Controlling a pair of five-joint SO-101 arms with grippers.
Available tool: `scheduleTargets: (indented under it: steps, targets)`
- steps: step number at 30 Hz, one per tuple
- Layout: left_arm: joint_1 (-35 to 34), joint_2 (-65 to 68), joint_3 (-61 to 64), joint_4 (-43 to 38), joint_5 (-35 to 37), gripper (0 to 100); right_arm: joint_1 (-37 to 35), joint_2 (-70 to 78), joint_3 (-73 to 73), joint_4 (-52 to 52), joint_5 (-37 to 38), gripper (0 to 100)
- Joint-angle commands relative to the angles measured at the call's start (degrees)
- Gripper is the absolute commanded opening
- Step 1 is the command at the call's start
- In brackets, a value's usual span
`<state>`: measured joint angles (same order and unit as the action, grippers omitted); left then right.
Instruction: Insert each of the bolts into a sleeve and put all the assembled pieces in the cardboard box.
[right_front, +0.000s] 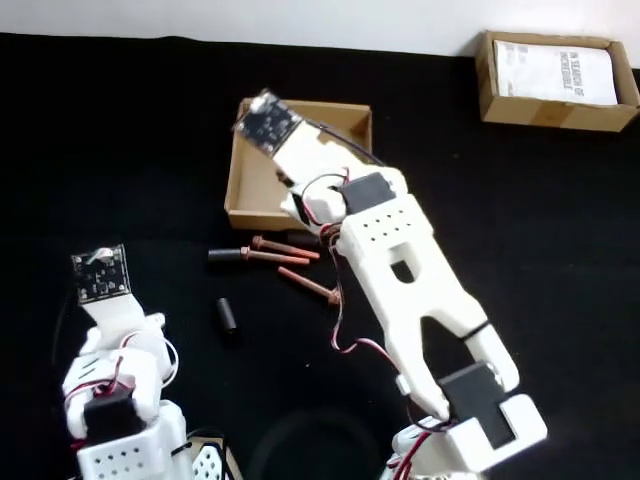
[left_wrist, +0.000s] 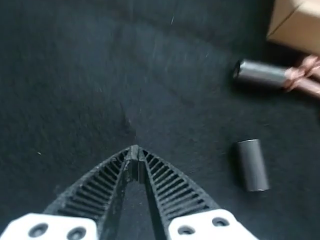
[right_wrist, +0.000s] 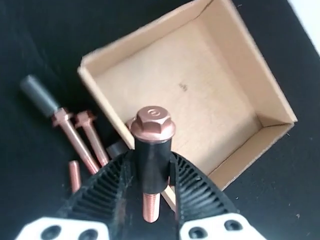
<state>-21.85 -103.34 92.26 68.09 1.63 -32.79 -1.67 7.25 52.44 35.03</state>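
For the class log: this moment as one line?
right gripper: shut on sleeved bolt, over rim of cardboard box | left gripper: shut, empty

The tabletop is matt black cloth. The cardboard box is plain tan, with a small dark speck on its floor. Just outside the box lie copper-pink bolts and a dark grey loose sleeve. Above the box's wall the right claw, ribbed black on white mounts, clasps a sleeved bolt: black sleeve, copper head and thread. The left claw is likewise ribbed black and white.
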Motion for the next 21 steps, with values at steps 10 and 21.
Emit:
scheduleTargets:
  steps: [10,21]
  targets:
    - [-2.77,-0.57,4.88,-8.35,-0.09,3,-0.40,10.77,-4.35,-8.13,19.25,0.6]
    - [-2.77,-0.75,4.88,-8.35,-0.09,3,0.31,23.87,-18.86,-19.47,33.05,0.6]
